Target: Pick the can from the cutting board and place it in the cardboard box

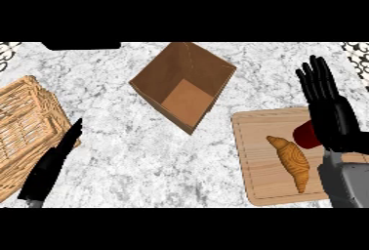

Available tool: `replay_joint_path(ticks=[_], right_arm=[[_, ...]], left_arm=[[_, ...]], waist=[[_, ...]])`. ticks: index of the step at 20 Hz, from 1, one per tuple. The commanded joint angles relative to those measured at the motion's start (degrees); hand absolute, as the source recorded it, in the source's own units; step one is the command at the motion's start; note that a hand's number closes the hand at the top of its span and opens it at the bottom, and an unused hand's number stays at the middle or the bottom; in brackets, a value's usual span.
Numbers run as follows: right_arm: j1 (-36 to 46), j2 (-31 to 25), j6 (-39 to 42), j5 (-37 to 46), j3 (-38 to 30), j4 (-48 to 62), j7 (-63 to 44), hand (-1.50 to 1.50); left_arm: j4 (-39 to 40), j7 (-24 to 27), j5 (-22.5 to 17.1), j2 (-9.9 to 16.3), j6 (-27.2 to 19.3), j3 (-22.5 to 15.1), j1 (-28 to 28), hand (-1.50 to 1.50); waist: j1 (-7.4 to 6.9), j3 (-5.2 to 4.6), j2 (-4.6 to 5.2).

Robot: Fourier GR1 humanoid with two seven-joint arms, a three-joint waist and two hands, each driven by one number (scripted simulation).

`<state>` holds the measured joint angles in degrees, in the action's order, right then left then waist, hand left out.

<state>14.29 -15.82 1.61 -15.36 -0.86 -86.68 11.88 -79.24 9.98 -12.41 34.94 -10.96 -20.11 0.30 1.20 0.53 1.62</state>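
Note:
A red can stands on the wooden cutting board at the right, mostly hidden behind my right hand. That hand is open, its fingers straight and pointing away, just right of the can and over the board's far right part. An open brown cardboard box sits tilted at the middle back, left of the board. My left hand shows at the lower left as a dark shape with straight fingers, far from the can.
A croissant lies on the board in front of the can. A wicker basket stands at the left edge, just behind my left hand. The counter is grey marble.

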Motion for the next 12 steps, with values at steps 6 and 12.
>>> replay_joint_path(ticks=[6,12], right_arm=[[-6.0,-12.6,16.2,-11.2,-9.0,8.3,-5.5,-1.5],[-14.1,-19.1,15.4,8.7,-6.2,19.0,20.3,-1.5]], left_arm=[[6.3,-7.2,2.4,5.1,-11.0,12.1,-5.7,0.0],[5.3,-10.1,2.3,3.4,-9.6,9.9,-6.3,0.0]], waist=[[-0.37,-0.41,-1.52],[-0.73,-0.23,-1.19]])
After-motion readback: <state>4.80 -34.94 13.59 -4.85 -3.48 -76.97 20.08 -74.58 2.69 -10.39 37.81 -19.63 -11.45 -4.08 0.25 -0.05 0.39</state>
